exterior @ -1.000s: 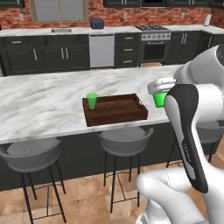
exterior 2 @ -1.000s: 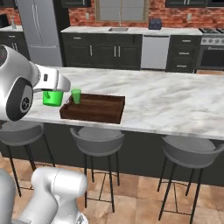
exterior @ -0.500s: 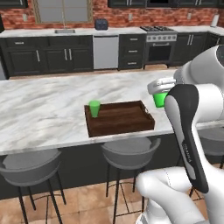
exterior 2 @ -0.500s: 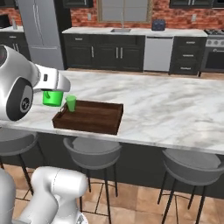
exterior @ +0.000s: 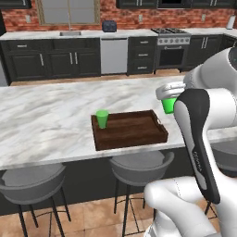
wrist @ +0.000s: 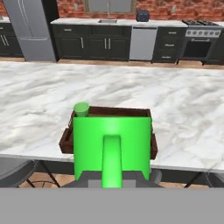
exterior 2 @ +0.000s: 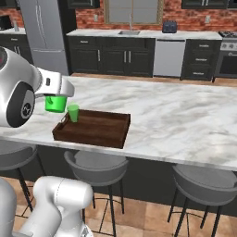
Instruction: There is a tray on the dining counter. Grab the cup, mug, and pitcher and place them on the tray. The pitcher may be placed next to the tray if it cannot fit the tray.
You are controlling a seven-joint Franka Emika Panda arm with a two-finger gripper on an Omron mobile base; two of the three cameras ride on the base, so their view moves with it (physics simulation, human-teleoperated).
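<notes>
My gripper (exterior: 169, 98) is shut on the bright green mug (exterior: 169, 105) and holds it in the air just right of the tray, level with its far end. In the hand view the mug (wrist: 111, 140) is large, its loop handle facing the camera. The dark brown wooden tray (exterior: 132, 132) lies on the white marble dining counter (exterior: 46, 120) near its front edge. The green handleless cup (exterior: 102, 119) stands upright in the tray's far left corner. In the right base view the mug (exterior 2: 55, 103) hangs beside the cup (exterior 2: 73, 113) and the tray (exterior 2: 95, 129). The pitcher is out of view.
Grey round stools (exterior: 139, 169) stand under the counter's front edge. My own white arm (exterior: 199, 134) rises close to the tray's right end. Dark cabinets, a dishwasher (exterior: 114, 55) and a stove (exterior: 172, 48) line the far brick wall. A fridge (exterior 2: 44, 34) stands at the far left.
The whole picture has shifted, so the base has driven; the tray and cup now look nearer and lower in view. The mug stays held in the same pose.
</notes>
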